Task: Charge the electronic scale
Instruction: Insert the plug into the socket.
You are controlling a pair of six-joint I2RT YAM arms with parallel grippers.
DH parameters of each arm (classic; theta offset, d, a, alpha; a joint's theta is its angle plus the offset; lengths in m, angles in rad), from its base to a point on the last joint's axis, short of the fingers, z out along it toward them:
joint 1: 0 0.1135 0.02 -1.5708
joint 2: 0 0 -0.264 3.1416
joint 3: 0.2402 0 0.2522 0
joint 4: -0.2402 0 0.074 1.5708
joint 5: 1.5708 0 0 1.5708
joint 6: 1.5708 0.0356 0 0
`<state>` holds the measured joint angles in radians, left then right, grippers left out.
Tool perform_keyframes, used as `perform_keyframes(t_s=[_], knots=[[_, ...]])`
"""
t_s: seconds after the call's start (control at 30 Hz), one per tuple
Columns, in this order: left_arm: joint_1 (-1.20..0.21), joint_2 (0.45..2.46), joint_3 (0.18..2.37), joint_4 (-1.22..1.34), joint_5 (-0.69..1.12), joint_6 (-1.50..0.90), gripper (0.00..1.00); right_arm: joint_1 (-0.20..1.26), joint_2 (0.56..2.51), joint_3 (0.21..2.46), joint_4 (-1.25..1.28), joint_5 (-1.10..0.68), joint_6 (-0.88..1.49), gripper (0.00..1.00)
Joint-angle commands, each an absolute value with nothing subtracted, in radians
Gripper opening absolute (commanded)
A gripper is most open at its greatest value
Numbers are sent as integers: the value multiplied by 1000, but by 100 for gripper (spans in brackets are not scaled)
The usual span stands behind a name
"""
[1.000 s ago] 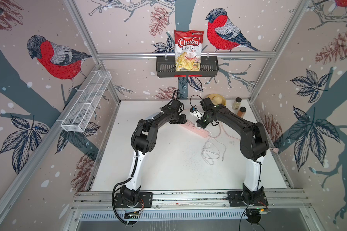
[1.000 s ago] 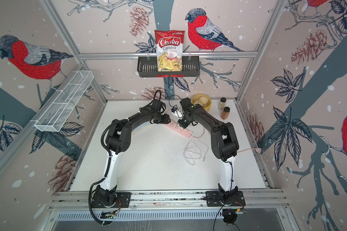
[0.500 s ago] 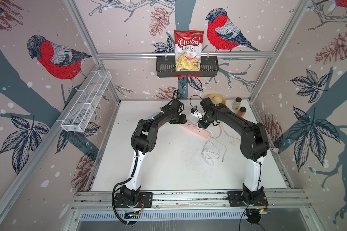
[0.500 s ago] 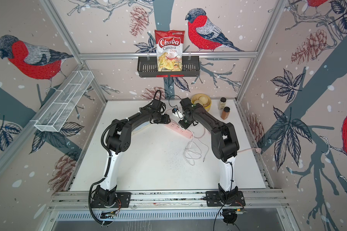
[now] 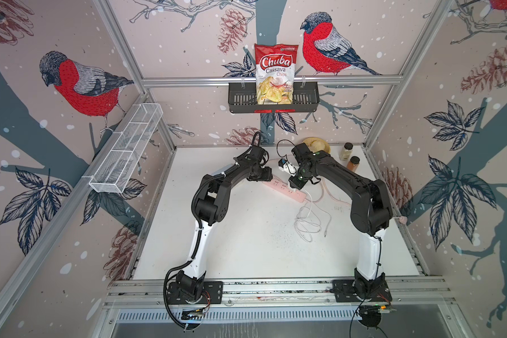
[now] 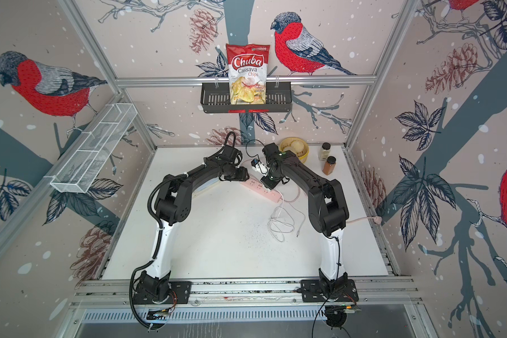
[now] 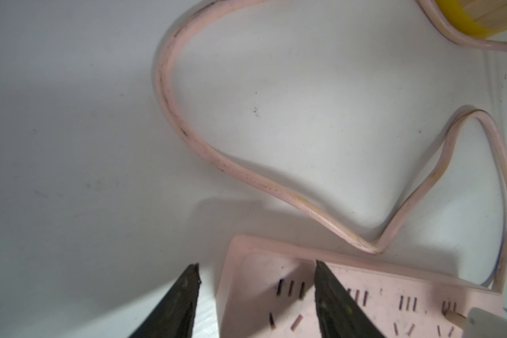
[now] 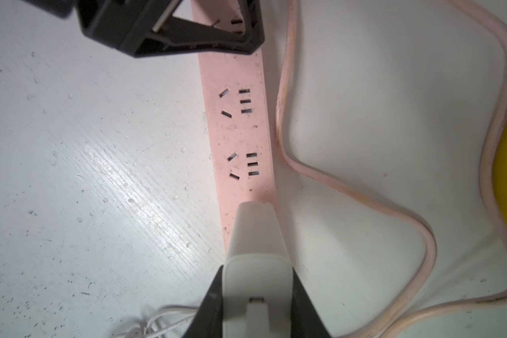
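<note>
**Plug-in stage, both arms at the far centre of the table.** Nothing clear has just changed: vs. the views half a sec and one sec back, you find both arms in the same pose and the pink power strip (image 5: 278, 188) unmoved. Any shift of the R wrist is too small to tell. Read that as a paused or very slow insertion, so the task is prob. no further on. R gripper (image 8: 256, 292) is clamped on the white adapter (image 8: 256, 231), whose nose lies over the strip short of the end away from the L gripper (image 7: 256, 263). Prongs are hidden, so you cannot tell if it is seated. L gripper is spread and holds nothing: one finger (image 7: 185, 295) beside the strip's end, the other above its top face, prob. as a brace. The white USB cable (image 5: 308, 224) lies coiled nearer the bases, its free plug loose on the table, i.e. not yet in anything. The electronic scale (image 6: 207, 187) shows only as a pale sliver under the L forearm, by my reading; its port is hidden.
</note>
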<state>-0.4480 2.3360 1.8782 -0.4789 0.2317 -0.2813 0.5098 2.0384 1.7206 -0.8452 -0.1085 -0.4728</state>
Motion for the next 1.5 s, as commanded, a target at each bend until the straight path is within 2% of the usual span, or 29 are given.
perform_keyframes(t_s=[0.0, 0.4, 0.63, 0.8, 1.03, 1.07, 1.1, 1.17, 1.2, 1.33, 1.4, 1.47], knots=[[-449, 2332, 1879, -514, 212, -285, 61, 508, 2050, 1726, -870, -122, -484, 0], [-450, 2335, 1882, -518, 221, -283, 61, 497, 2087, 1740, -895, -116, -509, 0], [-451, 2329, 1870, -513, 246, -288, 61, 500, 2120, 1709, -862, -175, -509, 0], [-450, 2309, 1822, -500, 261, -295, 61, 492, 2092, 1529, -721, -269, -490, 0], [-445, 2259, 1778, -489, 256, -282, 63, 488, 2060, 1357, -574, -252, -429, 0], [-443, 2248, 1778, -493, 258, -280, 65, 489, 2052, 1359, -565, -252, -413, 4], [-441, 2236, 1782, -497, 251, -274, 68, 488, 2037, 1371, -558, -250, -394, 15], [-437, 2199, 1786, -503, 224, -258, 75, 488, 1996, 1405, -533, -230, -359, 23], [-433, 2177, 1790, -506, 199, -251, 79, 489, 1970, 1425, -513, -213, -337, 30], [-367, 2106, 1824, -528, 128, -238, 90, 488, 1887, 1500, -445, -177, -243, 64], [-303, 2086, 1834, -542, 92, -244, 94, 491, 1838, 1511, -407, -197, -195, 72], [-243, 2099, 1858, -576, 74, -233, 95, 494, 1793, 1505, -367, -209, -154, 76]])
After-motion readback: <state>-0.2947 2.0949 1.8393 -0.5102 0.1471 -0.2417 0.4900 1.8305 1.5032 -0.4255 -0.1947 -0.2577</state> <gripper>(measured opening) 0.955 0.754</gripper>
